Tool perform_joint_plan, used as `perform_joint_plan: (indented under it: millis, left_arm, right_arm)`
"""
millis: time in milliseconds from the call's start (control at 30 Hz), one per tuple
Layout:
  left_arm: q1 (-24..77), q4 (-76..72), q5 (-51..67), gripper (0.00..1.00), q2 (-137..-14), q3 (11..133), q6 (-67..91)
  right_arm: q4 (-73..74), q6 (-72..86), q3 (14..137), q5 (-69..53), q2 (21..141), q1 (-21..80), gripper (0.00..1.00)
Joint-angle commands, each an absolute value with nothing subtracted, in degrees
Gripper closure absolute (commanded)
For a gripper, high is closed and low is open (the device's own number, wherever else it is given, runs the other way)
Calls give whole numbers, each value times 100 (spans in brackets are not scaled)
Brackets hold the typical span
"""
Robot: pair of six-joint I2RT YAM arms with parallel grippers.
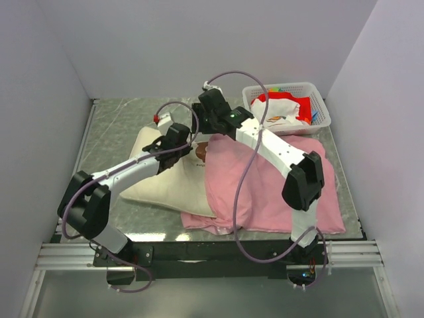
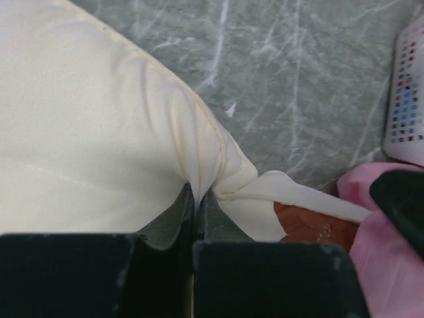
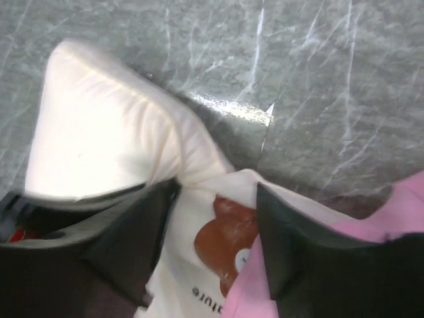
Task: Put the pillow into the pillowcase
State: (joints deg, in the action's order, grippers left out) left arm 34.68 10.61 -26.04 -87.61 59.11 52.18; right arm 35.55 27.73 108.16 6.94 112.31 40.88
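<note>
I'm clamping the soft cream-white rectangular pillow [image 1: 152, 185] in my left claw [image 2: 199, 199], its right side covered by the thin pink fabric pillowcase [image 1: 271, 205]; right claw [image 3: 215, 199] is hovering released (should pinch pillowcase only)

- The left arm [image 1: 126, 171] reaches from its base at the near left corner forward and to the right, with the forearm low and nearly level.
- The left end effector [image 2: 197, 195] has its two fingers pressed together, pinching a fold at the edge of the pillow [image 2: 86, 132].
- The right arm [image 1: 278, 149] rises to a bent elbow, and its forearm then runs forward and left, toward the left arm.
- The right end effector [image 3: 217, 189] slants down to the left with its fingers parted, gripping nothing.
</note>
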Motion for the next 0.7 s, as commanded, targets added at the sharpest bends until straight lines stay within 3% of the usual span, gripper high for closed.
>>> perform_joint_plan:
  millis: [0,200,333,533,567,667]
  left_arm:
    - [3331,352,-2128,99,-8999,6530,5431]
    - [3191,1026,-2118,99,-9465,7004,5783]
    - [3182,1362,-2319,99,-9527,7084,6037]
    - [3182,1362,-2250,99,-9466,6935,6126]
    - [3182,1380,-2224,98,-9448,6917,6126]
    - [3182,1371,-2241,86,-9291,6786,6056]
  right_arm:
    - [3120,2812,10416,1177,10179,4131,26]
    - [2971,3207,8423,1854,8563,4455,24]
    - [2883,3576,6886,2336,7533,5366,24]
    - [3058,4350,6162,2689,7426,6564,32]
    - [3085,4446,6118,2750,7470,6853,37]
    - [3111,4702,6012,2891,7707,7240,44]
